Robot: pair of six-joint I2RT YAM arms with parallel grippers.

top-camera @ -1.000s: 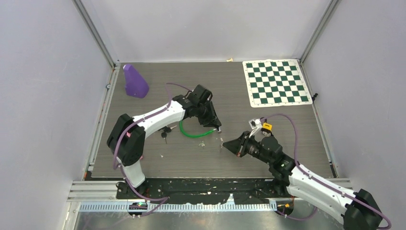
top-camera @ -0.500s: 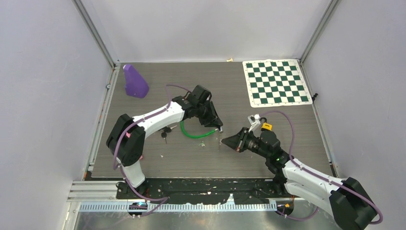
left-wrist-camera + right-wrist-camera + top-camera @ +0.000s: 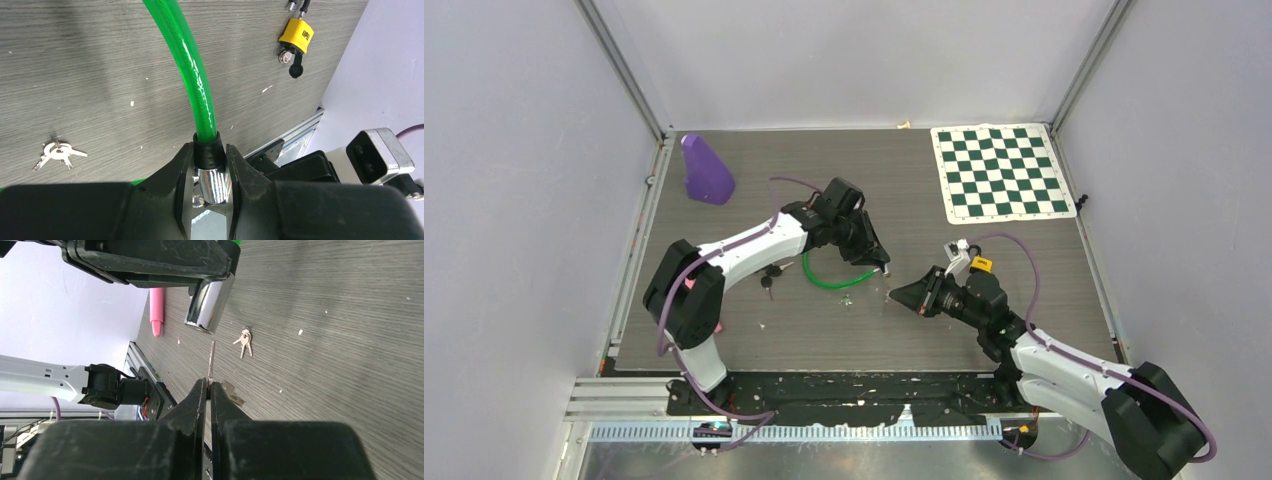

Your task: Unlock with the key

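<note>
- Facing each other in the top view, the left end effector (image 3: 880,264) grips the green cable lock (image 3: 828,281), with the right end effector (image 3: 900,293) just beside it.
- Left wrist: the jaws clamp the lock's chrome cylinder (image 3: 212,184).
- Right wrist: the closed jaws pinch the key (image 3: 212,359). Its tip is near the chrome cylinder (image 3: 206,305), just ahead.

A dark grey wood-grain tabletop (image 3: 894,180) is enclosed by plain, pale lavender-white panels: back wall (image 3: 854,60), left wall (image 3: 514,220), right wall (image 3: 1194,220). Aluminium frame posts (image 3: 624,70) are noted rising at the two far corners. A ribbed aluminium rail (image 3: 844,431) is fixed along the near edge, with black tape (image 3: 874,385) between it and the tabletop. Light is even and diffuse, and only soft shadows are cast.
</note>
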